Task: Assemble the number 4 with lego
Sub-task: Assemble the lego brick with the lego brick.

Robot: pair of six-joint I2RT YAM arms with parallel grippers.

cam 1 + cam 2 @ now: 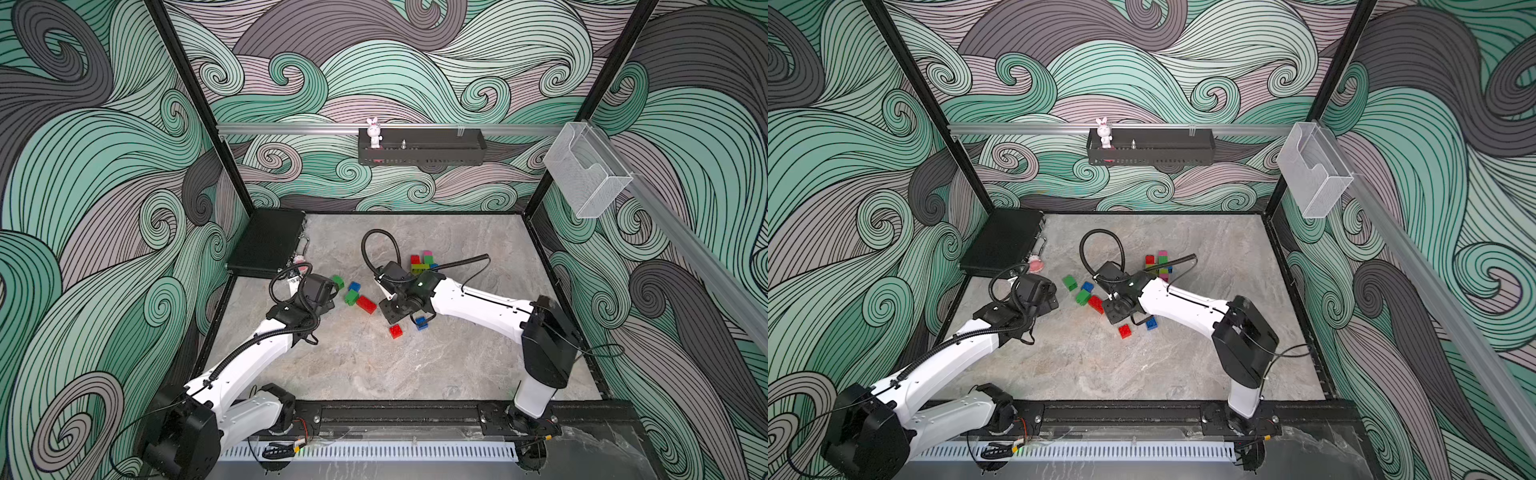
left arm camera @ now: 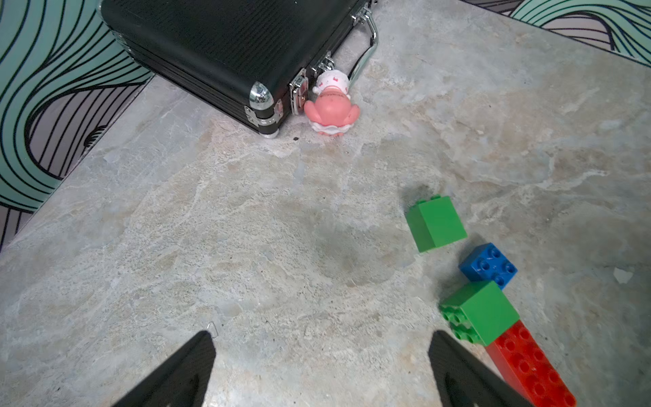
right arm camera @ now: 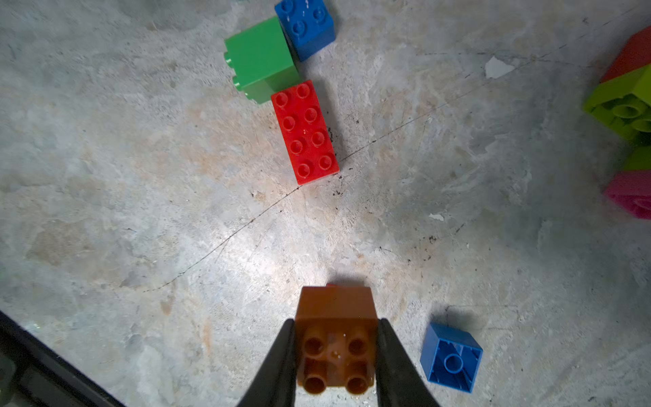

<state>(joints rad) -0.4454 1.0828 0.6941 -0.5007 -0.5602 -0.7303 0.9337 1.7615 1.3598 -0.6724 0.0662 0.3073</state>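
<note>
1. The right gripper [image 3: 336,323] pinches an orange brick [image 3: 334,356] between its two black fingers, one finger on each side.
2. The orange brick is near the long red brick [image 3: 304,132] but does not touch it. It is held above the table [image 1: 374,374].
3. The left gripper [image 2: 321,334] is spread wide with nothing in it. One of its fingers is close to the long red brick.
4. A green brick [image 3: 262,60] lies on its side, touching one end of the long red brick. A blue brick [image 3: 306,26] touches that green brick.
5. A second green brick [image 2: 436,223] lies a bit farther from the long red brick.
6. A second blue brick [image 3: 452,356] shows its hollow side. It is apart from the long red brick, near the orange brick.
7. A small red brick [image 1: 395,331] lies near the long red brick.
8. A heap of bricks [image 1: 422,262] in lime, red and pink lies farther off.
9. A black case [image 2: 229,45] and a pink toy [image 2: 333,105] touching it are well apart from the long red brick.
</note>
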